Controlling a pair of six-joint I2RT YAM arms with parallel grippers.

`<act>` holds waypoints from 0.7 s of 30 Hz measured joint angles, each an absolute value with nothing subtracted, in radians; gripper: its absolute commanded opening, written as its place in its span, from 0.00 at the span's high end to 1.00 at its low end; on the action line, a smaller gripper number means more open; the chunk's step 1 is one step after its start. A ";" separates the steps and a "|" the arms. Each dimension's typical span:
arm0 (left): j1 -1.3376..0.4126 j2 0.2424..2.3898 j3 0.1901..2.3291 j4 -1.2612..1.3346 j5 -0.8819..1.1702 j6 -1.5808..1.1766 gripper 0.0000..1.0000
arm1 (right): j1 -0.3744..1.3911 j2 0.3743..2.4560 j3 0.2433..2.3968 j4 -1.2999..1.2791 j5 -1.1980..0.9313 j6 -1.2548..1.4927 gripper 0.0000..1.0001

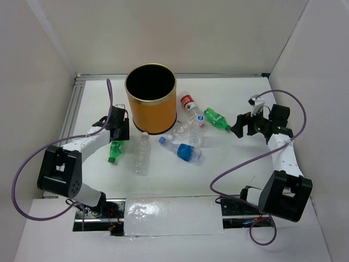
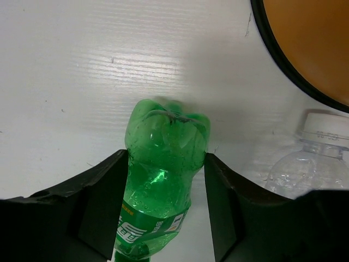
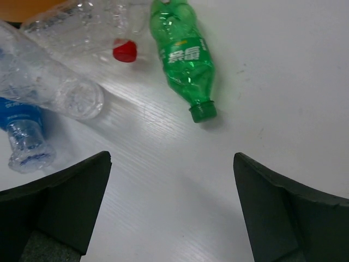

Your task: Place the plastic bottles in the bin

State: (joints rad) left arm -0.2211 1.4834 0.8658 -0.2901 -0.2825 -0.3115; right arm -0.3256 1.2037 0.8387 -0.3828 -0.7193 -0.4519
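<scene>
The orange bin (image 1: 150, 101) stands at the back middle; its wall also shows in the left wrist view (image 2: 311, 43). My left gripper (image 1: 117, 132) (image 2: 166, 158) is closed to the width of a green bottle (image 2: 163, 164) (image 1: 115, 151) that lies on the table left of the bin, with both fingers against its sides. My right gripper (image 1: 242, 126) (image 3: 172, 158) is open and empty over bare table. A second green bottle (image 1: 217, 119) (image 3: 185, 60) lies just ahead of it, cap towards the gripper.
A clear bottle (image 1: 141, 154) (image 2: 322, 131) lies right of the left gripper. A blue-label bottle (image 1: 182, 149), a crushed clear bottle (image 1: 191, 130) (image 3: 49, 82) and a red-label bottle (image 1: 188, 102) lie right of the bin. White walls enclose the table.
</scene>
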 measured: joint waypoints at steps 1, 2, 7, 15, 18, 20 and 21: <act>-0.221 1.483 0.866 -0.290 -0.282 -0.311 0.89 | -0.326 1.209 0.839 -0.384 -0.740 -0.463 0.00; -0.220 1.482 0.866 -0.291 -0.282 -0.312 0.96 | -0.326 1.216 0.839 -0.384 -0.763 -0.472 0.00; -0.219 1.462 0.866 -0.325 -0.275 -0.318 1.00 | -0.326 1.269 0.850 -0.391 -0.838 -0.500 0.10; -0.218 1.173 0.984 -0.567 -0.199 -0.316 1.00 | -0.326 1.298 0.898 -0.398 -0.886 -0.522 0.50; -0.218 1.096 1.137 -0.599 -0.132 -0.311 1.00 | -0.329 1.324 0.915 -0.398 -0.900 -0.530 0.68; -0.218 1.066 1.240 -0.600 -0.060 -0.309 1.00 | -0.332 1.351 0.929 -0.399 -0.907 -0.533 0.69; -0.218 1.062 1.289 -0.601 -0.019 -0.309 1.00 | -0.333 1.364 0.937 -0.400 -0.908 -0.533 0.69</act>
